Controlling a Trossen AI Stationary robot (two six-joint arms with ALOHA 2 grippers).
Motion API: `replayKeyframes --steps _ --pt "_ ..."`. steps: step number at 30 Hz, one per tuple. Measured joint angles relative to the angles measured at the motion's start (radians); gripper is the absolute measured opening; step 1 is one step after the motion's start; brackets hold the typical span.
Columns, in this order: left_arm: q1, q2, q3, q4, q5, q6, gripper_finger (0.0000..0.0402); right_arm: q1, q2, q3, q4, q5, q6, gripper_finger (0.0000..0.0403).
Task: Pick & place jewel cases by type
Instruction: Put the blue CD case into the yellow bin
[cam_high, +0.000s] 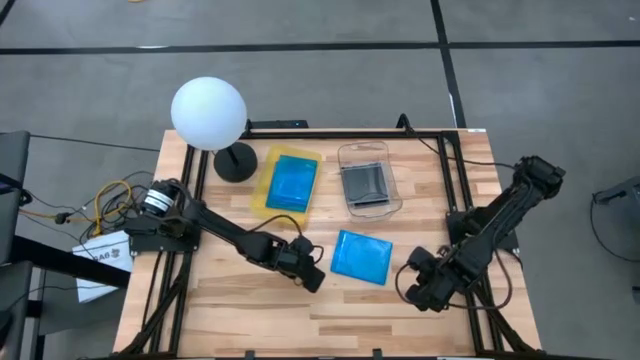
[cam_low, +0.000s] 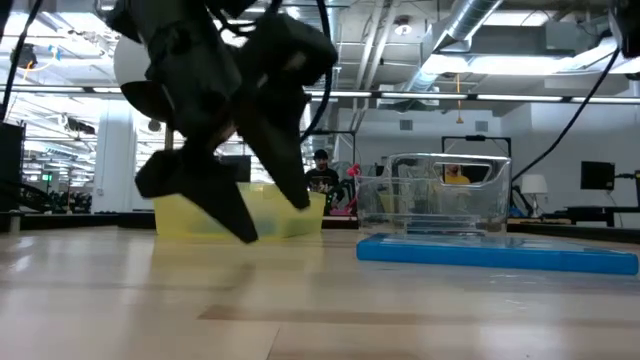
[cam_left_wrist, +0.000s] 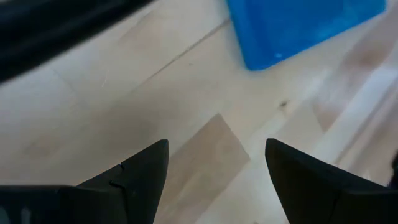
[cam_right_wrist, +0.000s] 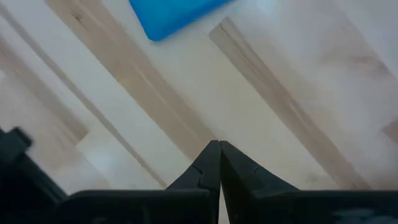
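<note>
Claws are hovering over a wooden surface (cam_high: 240, 300): the left claw (cam_high: 312, 277), spread wide and gripping nothing, is sitting just beside a blue case (cam_high: 361, 257) lying flat, while the right claw (cam_high: 412, 262), pinched closed and empty, is waiting near its other side. Another blue case (cam_high: 292, 183) is resting in the yellow tray (cam_high: 262, 196), a grey case (cam_high: 364, 183) in the clear container (cam_high: 392, 190).
</note>
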Motion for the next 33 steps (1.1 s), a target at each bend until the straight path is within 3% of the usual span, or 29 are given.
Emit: replayKeyframes --steps 11,19,25,29,33 --pt "0.041 0.046 0.0 0.138 -0.094 -0.107 0.0261 -0.053 0.204 -0.009 0.013 0.015 -0.22 0.0" --pt "0.073 0.064 -0.002 0.226 -0.067 -0.105 0.0261 -0.148 0.324 -0.008 0.017 0.072 -0.339 0.0" --pt "0.1 0.107 0.0 0.305 -0.031 -0.114 0.0261 -0.186 0.349 -0.006 0.019 0.113 -0.395 0.0" --pt "0.113 0.136 0.001 0.37 -0.012 -0.123 0.026 -0.209 0.35 -0.008 0.032 0.231 -0.395 0.0" --pt "0.125 0.136 0.002 0.365 -0.005 -0.102 0.026 -0.236 0.355 -0.008 0.083 0.267 -0.41 0.0"
